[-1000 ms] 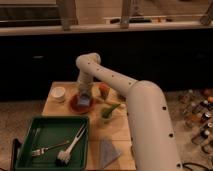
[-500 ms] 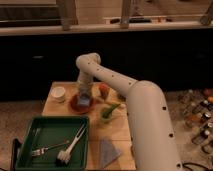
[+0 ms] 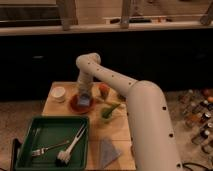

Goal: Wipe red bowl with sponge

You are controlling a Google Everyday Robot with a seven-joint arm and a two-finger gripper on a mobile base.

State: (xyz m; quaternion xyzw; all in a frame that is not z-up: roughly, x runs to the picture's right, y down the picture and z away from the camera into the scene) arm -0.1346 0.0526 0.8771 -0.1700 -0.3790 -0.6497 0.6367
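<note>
The red bowl (image 3: 76, 104) is a shallow red-orange dish on the wooden table, right of the small white cup (image 3: 58, 93). The blue-grey sponge (image 3: 84, 101) lies on the bowl's right part. My gripper (image 3: 84, 96) points straight down onto the sponge over the bowl. The white arm reaches in from the lower right and hides the table's right side.
A green tray (image 3: 30, 131) at the front left holds a fork and a white brush. A grey-blue triangular cloth (image 3: 106, 151) lies at the front. An orange fruit (image 3: 104, 90) and green items (image 3: 108, 111) lie right of the bowl. Bottles (image 3: 197, 110) stand on the floor at right.
</note>
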